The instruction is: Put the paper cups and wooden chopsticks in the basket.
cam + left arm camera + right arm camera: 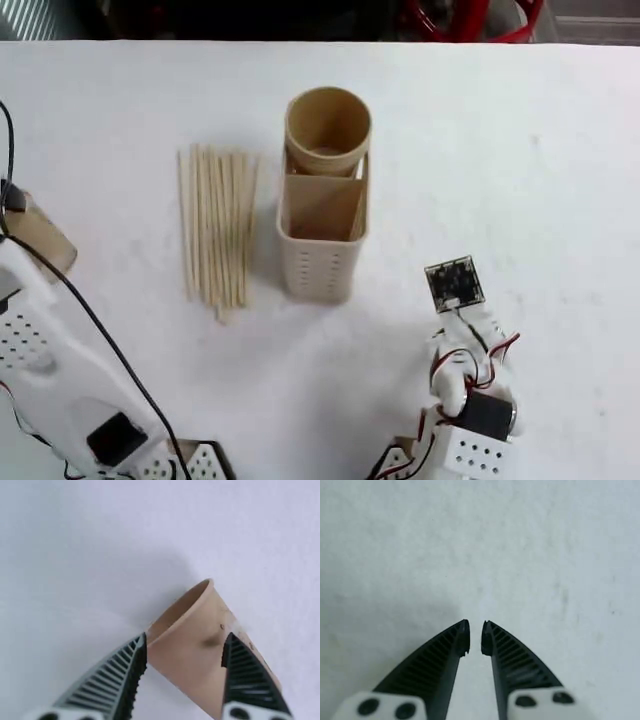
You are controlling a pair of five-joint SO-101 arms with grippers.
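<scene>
A tan paper cup lies tilted between the fingers of my left gripper, which is open; from above this cup is at the table's far left edge, at the tip of the left arm. A second paper cup stands upright in the far compartment of the beige basket. A bundle of wooden chopsticks lies on the table just left of the basket. My right gripper hovers shut over bare table, holding nothing.
The right arm sits at the near right, its camera board right of the basket's near corner. The basket's near compartment holds nothing. A black cable runs along the left arm.
</scene>
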